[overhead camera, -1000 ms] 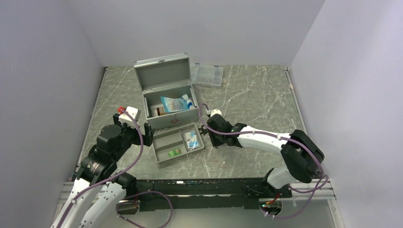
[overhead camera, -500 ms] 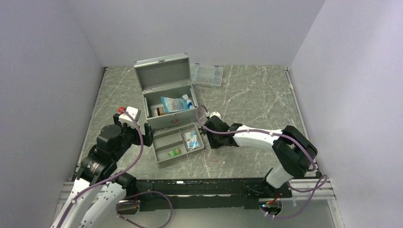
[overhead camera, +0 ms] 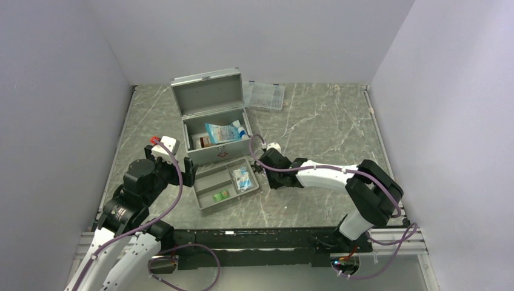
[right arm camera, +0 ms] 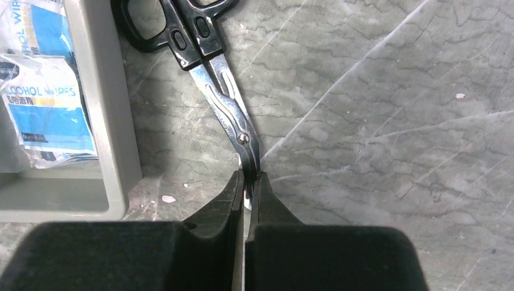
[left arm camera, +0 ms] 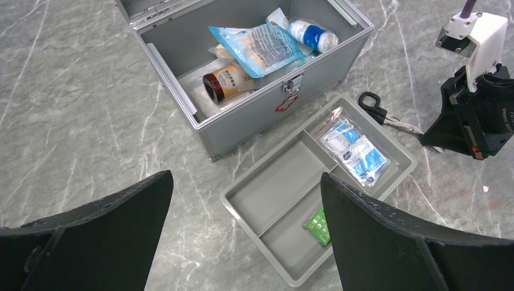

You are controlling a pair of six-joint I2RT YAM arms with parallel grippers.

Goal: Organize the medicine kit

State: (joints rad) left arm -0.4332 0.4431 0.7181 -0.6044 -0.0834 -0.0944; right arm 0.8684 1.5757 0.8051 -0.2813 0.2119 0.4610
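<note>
Stone-patterned tabletop [right arm camera: 376, 91]: grey-green, pale veins throughout.
Grey metal rectangular medicine kit [left arm camera: 254, 121]: uniform matt grey inside and out, silver edging, small red mark [left arm camera: 285, 107] on front wall.
Inside it:
- Translucent blue plastic pouch [left arm camera: 260, 48] with dark print.
- White cylindrical bottle [left arm camera: 312, 34] with a blue band.
- Brown round jar [left arm camera: 229, 80] with a dark cap.

Shallow grey plastic divided tray [left arm camera: 273, 194]: plain grey. It holds a clear packet of blue-and-white wipes [left arm camera: 354, 154] and a small green sachet [left arm camera: 318, 225].
Steel scissors [right arm camera: 209, 66]: black handles, silver blades.
Right gripper [right arm camera: 248, 177]: black.
Flat clear plastic compartment case [overhead camera: 263, 95]: colourless, see-through.
</note>
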